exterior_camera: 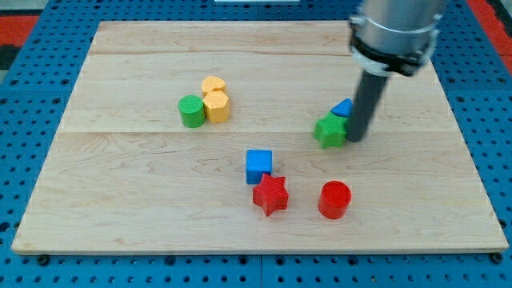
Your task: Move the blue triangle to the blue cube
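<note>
While the rod stands at right of centre, the scene reads so:

Desk: pale wooden board (144,208) of joined planks, filling most of the frame, its near edge running along the bottom.
Surroundings: blue pegboard (32,96) with rows of small holes shows on all sides of the board; red patches sit at the upper left and upper right corners.
Arm: grey cylinder with a dark band enters from the upper right, ending in a dark rod.
My tip (357,138): on the board, just right of the green star, touching or nearly so; I cannot tell which.
Hand: none fitted; the rod holds nothing.
Blue triangle (342,108): right of centre, partly hidden behind the rod, touching the green star's upper right.
Green star (330,130): just below-left of the triangle.
Blue cube (259,166): centre, well apart from the triangle, lower left of it.
Red star (270,194): touching the cube's lower edge.
Red cylinder (334,199): right of the red star, apart.
Green cylinder (191,111): upper left of centre.
Yellow blocks (214,99): two, touching each other, just right of the green cylinder.
</note>
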Controlling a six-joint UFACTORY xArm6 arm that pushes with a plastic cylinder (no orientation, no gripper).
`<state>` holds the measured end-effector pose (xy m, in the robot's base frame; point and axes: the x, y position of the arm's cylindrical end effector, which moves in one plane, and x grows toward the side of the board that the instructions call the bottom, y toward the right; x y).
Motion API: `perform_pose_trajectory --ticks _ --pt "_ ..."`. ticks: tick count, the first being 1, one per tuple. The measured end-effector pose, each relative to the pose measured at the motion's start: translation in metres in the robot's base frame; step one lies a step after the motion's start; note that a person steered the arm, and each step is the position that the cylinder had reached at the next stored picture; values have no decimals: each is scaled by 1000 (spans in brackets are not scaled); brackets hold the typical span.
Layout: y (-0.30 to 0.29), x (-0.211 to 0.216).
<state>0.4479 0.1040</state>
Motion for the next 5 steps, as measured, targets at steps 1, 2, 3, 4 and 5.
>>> perform_pose_trajectory --ticks 1,2,3,4,5 --pt "-107 -18" --pt "-156 -45" --pt "-83 -59" --pt "-46 -75" --pt "-5 -42"
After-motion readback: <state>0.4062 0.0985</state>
